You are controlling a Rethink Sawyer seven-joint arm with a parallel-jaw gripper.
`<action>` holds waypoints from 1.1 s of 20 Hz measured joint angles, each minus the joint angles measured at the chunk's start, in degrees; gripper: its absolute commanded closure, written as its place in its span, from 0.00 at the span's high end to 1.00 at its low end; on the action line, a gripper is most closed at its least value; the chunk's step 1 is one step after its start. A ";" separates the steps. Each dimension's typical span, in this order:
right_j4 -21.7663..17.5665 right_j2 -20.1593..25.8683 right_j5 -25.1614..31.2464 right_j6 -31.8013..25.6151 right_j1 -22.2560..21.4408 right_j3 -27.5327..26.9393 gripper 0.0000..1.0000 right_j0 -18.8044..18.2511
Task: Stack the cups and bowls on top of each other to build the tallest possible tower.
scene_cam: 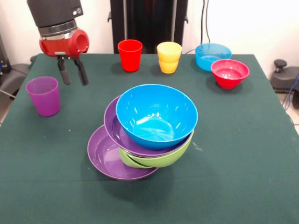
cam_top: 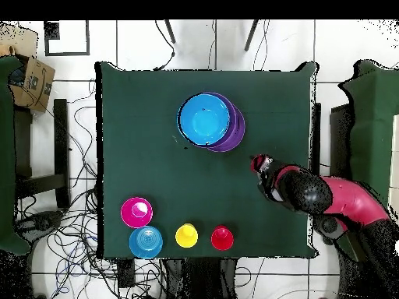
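No brand, label or writing can be read on any cup, bowl or on the arm.

The tower stands near the middle of the green table. A large purple bowl lies lowest, tipped so its mouth faces up and toward the camera side. On it rests a lime green bowl, then a second purple bowl, and a blue bowl sits on top, mouth up and leaning slightly toward the front. The heap is lopsided, each bowl shifted off the one below. From overhead the blue bowl covers most of the heap, with purple rim showing on one side.

Along the far edge in the front view stand a red cup and a yellow-orange cup, both upright with mouths up and just beside each other. Further along are a light blue bowl and a red bowl, touching or nearly so, both mouth up. A purple cup stands upright alone near the table's left side in that view, well apart from the tower.

The gripper hangs from the red and black arm, its two dark fingers pointing down with a gap between them, holding nothing. It hovers above the cloth between the purple cup and the red cup. In the overhead view the gripper sits near the table's edge.
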 measured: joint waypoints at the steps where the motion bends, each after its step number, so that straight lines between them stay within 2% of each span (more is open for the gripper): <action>1: 0.01 0.00 -0.01 0.00 0.35 -0.35 1.00 -0.06; 10: -0.23 0.96 0.00 0.00 4.23 -4.29 1.00 -1.60; 15: -0.24 1.61 0.67 0.00 4.02 -4.34 1.00 -2.97; 22: -0.18 2.59 5.57 0.00 1.16 -4.34 1.00 -3.48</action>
